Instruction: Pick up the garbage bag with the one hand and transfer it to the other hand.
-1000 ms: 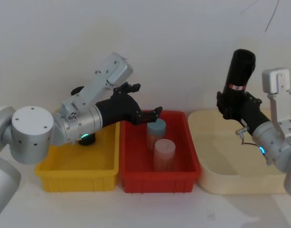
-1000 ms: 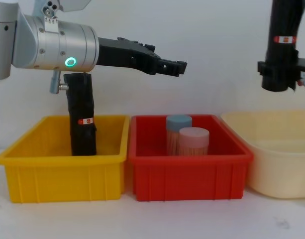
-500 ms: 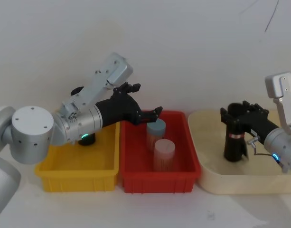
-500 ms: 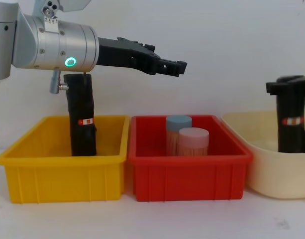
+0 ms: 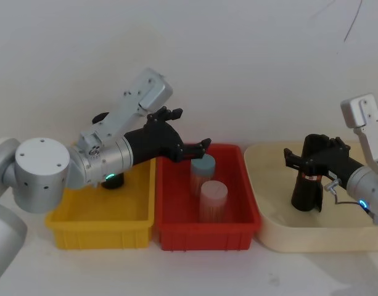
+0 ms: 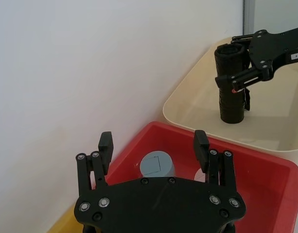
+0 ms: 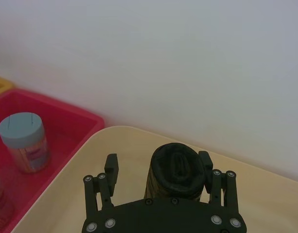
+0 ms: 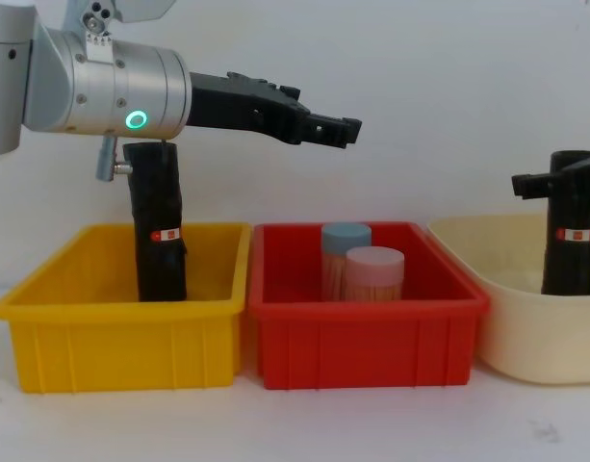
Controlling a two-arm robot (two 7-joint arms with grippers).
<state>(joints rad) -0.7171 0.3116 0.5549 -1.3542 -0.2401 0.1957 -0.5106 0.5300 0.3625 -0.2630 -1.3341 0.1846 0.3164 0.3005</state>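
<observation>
Left pincer [image 5: 192, 127] hangs spread over the red bin [image 5: 207, 237]. Right pincer [image 7: 157, 161], spread too, sits around the garbage bag [image 5: 306, 191], which stands in the cream tub [image 5: 312, 237] on the right. I think it should lift straight up so the bag does not tip.

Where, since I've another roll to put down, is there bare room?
Free: the yellow bin in front of the black roll; the cream tub in front and left of the garbage bag. Crowded: the red bin, two jars under the left gripper; the right gripper, jaws open, straddles the bag.
</observation>
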